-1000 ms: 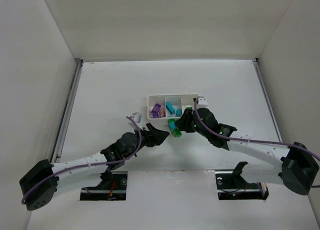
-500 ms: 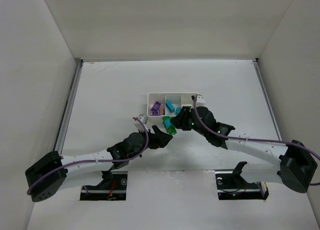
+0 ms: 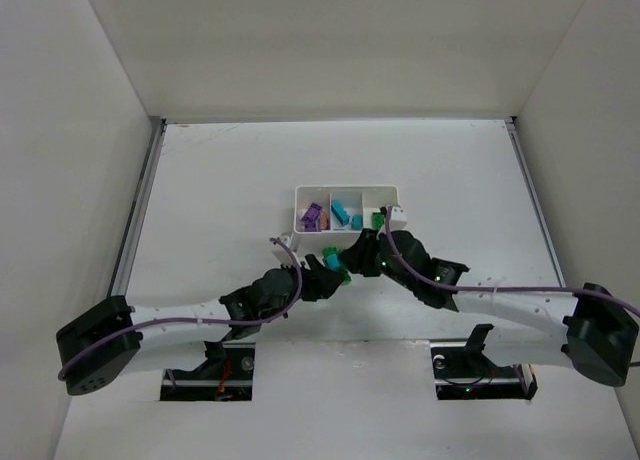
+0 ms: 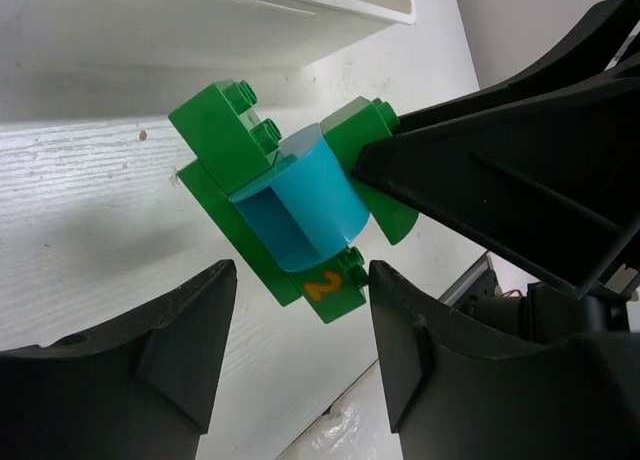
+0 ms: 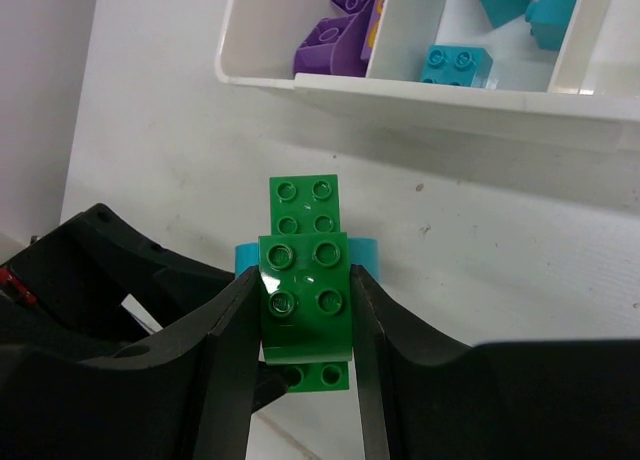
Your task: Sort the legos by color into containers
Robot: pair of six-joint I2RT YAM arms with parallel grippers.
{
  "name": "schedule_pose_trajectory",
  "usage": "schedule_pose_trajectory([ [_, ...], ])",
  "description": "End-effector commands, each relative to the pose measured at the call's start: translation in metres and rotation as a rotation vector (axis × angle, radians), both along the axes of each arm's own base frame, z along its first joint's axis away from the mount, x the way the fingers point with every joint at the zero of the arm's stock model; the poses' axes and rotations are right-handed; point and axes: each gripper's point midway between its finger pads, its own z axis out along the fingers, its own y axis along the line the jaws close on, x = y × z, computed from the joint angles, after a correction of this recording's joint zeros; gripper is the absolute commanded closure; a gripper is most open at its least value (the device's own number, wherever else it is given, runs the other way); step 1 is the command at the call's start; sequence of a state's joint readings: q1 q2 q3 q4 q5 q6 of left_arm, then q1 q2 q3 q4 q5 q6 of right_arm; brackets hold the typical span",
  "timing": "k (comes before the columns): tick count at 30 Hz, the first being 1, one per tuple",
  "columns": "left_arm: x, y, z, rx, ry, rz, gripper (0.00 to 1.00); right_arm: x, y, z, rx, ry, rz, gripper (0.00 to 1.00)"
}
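Observation:
My right gripper [image 5: 305,315] is shut on a small stack of legos [image 5: 305,280]: green bricks with a cyan piece [image 4: 305,195] between them, held above the table just in front of the containers [image 3: 345,189]. My left gripper [image 4: 300,280] is open, its two fingers either side of the stack's lower green plate [image 4: 330,285] marked "2". The left finger stands apart from it; the right finger is at its edge. From above the two grippers meet at the stack [image 3: 333,260]. The tray's compartments hold purple legos [image 5: 335,40], cyan legos [image 5: 457,62] and a green lego [image 3: 378,220].
The white tray's near wall [image 5: 400,85] runs close behind the held stack. White enclosure walls bound the table left, right and behind. Both arms' cables and bases lie along the near edge.
My left gripper has moved right up to the stack and its jaws have narrowed around it. My right gripper has carried the stack a little nearer and leftwards, away from the tray.

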State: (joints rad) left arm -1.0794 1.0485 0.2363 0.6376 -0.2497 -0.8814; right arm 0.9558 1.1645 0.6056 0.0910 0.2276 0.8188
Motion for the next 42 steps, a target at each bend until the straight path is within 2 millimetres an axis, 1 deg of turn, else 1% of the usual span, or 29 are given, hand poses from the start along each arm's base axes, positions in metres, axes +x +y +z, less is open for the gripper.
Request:
schedule_pose_trajectory([
  [1, 0.005, -0.012, 0.027, -0.070, -0.046, 0.009, 0.49, 0.005, 0.011, 0.038, 0.116, -0.085, -0.026, 0.72],
  [8, 0.003, -0.015, 0.029, -0.072, -0.057, 0.018, 0.49, -0.001, 0.019, 0.040, 0.128, -0.098, -0.009, 0.72],
  [9, 0.004, -0.015, 0.029, -0.072, -0.059, 0.022, 0.50, -0.001, 0.019, 0.041, 0.131, -0.100, -0.010, 0.72],
  [12, 0.005, -0.013, 0.029, -0.074, -0.058, 0.036, 0.58, -0.004, 0.021, 0.040, 0.131, -0.100, -0.005, 0.72],
  [15, 0.007, -0.009, 0.027, -0.072, -0.061, 0.062, 0.60, -0.005, 0.018, 0.038, 0.130, -0.098, -0.007, 0.72],
  [17, 0.007, -0.006, 0.027, -0.072, -0.064, 0.072, 0.60, -0.005, 0.018, 0.037, 0.126, -0.095, -0.007, 0.72],
  [24, 0.012, 0.002, 0.020, -0.049, -0.072, 0.120, 0.54, -0.007, 0.019, 0.030, 0.117, -0.081, -0.002, 0.73],
  [30, 0.013, 0.003, 0.017, -0.026, -0.086, 0.138, 0.51, -0.009, 0.019, 0.030, 0.124, -0.074, 0.002, 0.73],
  [33, 0.013, -0.001, 0.017, -0.020, -0.084, 0.128, 0.58, -0.009, 0.019, 0.030, 0.131, -0.070, -0.001, 0.73],
  [38, 0.011, -0.006, 0.018, -0.014, -0.089, 0.111, 0.77, -0.010, 0.018, 0.029, 0.131, -0.069, 0.002, 0.73],
  [42, 0.005, -0.005, 0.016, -0.007, -0.090, 0.094, 0.82, -0.009, 0.011, 0.036, 0.133, -0.090, -0.002, 0.73],
])
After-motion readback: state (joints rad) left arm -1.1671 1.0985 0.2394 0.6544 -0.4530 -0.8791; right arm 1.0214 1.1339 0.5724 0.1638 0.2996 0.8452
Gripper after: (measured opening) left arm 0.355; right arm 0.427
